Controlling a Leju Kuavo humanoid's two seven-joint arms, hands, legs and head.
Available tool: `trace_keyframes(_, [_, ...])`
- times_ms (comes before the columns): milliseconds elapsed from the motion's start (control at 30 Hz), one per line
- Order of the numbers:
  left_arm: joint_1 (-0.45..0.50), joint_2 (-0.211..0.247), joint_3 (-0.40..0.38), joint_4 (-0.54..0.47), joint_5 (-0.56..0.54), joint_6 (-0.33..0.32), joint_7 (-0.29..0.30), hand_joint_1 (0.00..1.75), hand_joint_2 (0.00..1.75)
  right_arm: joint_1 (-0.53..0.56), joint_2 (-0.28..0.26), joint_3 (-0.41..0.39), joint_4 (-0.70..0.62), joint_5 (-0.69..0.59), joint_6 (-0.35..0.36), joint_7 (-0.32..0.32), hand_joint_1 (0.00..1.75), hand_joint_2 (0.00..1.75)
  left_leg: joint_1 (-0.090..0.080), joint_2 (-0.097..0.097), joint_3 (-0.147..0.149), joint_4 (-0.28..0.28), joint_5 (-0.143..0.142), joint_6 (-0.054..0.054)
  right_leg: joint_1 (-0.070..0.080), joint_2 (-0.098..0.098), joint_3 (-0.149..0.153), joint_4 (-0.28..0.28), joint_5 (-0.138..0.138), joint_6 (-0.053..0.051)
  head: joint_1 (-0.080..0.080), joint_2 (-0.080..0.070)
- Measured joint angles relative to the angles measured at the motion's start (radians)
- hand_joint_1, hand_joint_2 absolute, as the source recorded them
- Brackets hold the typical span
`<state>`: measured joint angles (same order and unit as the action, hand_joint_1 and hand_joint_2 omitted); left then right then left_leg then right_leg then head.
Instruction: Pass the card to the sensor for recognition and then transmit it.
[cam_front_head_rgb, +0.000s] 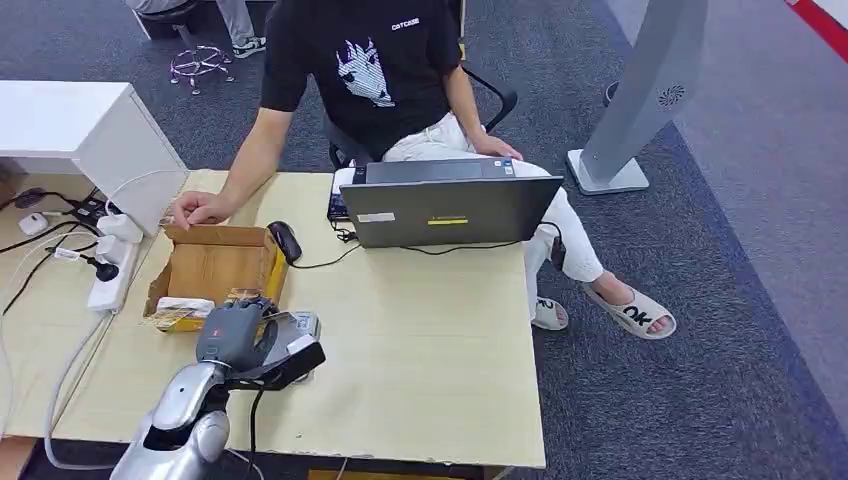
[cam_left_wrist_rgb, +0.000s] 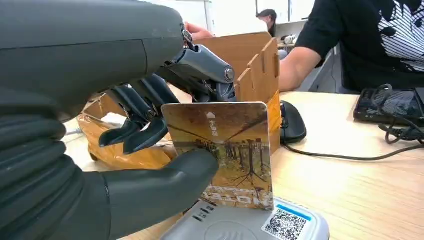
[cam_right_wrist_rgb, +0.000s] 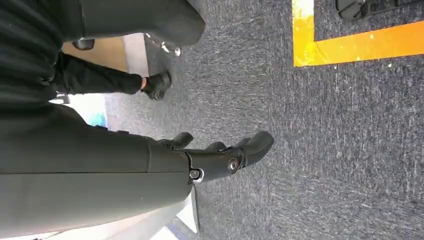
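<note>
I see my left hand (cam_left_wrist_rgb: 150, 145) pinching the card (cam_left_wrist_rgb: 222, 152) upright just above the sensor (cam_left_wrist_rgb: 250, 225), beside the box (cam_front_head_rgb: 215, 265), while my right hand (cam_right_wrist_rgb: 220, 157) hangs released.

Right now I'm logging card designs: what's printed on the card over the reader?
Amber-brown scene of bare trees with white lettering on the plastic card, clearest in left wrist view.
</note>
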<state>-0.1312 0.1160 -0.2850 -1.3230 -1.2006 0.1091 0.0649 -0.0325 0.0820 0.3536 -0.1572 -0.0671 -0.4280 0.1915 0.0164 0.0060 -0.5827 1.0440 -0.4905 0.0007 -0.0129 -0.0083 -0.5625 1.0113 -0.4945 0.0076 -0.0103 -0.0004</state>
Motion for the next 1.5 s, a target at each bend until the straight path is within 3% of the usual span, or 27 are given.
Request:
trace_keyframes(267, [0.026,0.014,0.000,-0.119,0.099,0.003,-0.070,1.75,1.75,0.001,0.000,0.000,0.000,-0.015,-0.003,-0.010,0.00,1.75,0.000,0.000,-0.001,0.000,0.000,0.000,0.000,0.000,-0.001,0.000,0.000,0.000,0.000,0.000])
trace_keyframes(600, [0.058,0.021,-0.004,-0.313,0.131,0.082,-0.143,1.75,1.75,0.001,0.000,0.000,0.001,-0.016,-0.021,-0.025,0.00,1.75,0.000,0.000,-0.002,0.000,0.000,0.000,0.000,0.000,-0.002,0.000,0.000,0.000,0.000,0.000])
trace_keyframes(833, [0.006,0.025,0.004,-0.374,0.029,0.206,-0.060,1.75,1.75,-0.001,0.000,0.003,0.001,-0.005,-0.023,-0.024,0.00,1.75,0.000,0.000,-0.002,0.000,0.000,0.000,0.000,0.000,-0.002,0.000,0.000,0.000,0.000,0.000])
trace_keyframes(1000, [-0.098,0.040,0.060,-0.368,-0.040,0.245,0.003,1.75,1.75,-0.001,0.000,0.015,0.001,0.011,-0.023,-0.022,0.00,1.75,0.000,0.000,-0.002,0.000,0.001,0.000,0.000,0.000,-0.002,0.000,0.000,0.000,0.000,0.000])
trace_keyframes(1133, [-0.187,0.053,0.110,-0.308,-0.053,0.235,0.019,1.75,1.75,-0.003,0.000,0.028,0.001,0.022,-0.020,-0.021,0.00,1.75,0.000,0.000,-0.002,0.000,0.001,0.000,0.000,0.000,-0.002,0.000,0.001,0.000,0.000,0.000])
trace_keyframes(1167, [-0.205,0.055,0.121,-0.289,-0.057,0.236,0.020,0.00,1.75,-0.003,0.000,0.029,0.001,0.026,-0.017,-0.021,0.00,1.75,0.000,0.000,-0.002,0.000,0.001,0.000,0.000,0.000,-0.002,0.000,0.001,0.000,0.000,0.000])
trace_keyframes(1367, [-0.261,0.056,0.182,-0.196,-0.033,0.336,0.006,0.00,1.75,-0.006,0.000,0.047,0.001,0.034,-0.012,-0.014,0.00,1.75,0.000,0.000,-0.002,0.000,0.001,0.000,0.000,0.001,-0.002,0.000,0.001,0.000,0.000,0.000])
trace_keyframes(1500, [-0.262,0.057,0.217,-0.168,0.021,0.361,-0.018,0.00,1.75,-0.007,0.000,0.052,0.001,0.035,-0.012,-0.011,0.00,1.75,0.000,0.000,-0.002,0.000,0.001,0.000,0.000,0.001,-0.002,0.000,0.001,0.000,0.000,0.000])
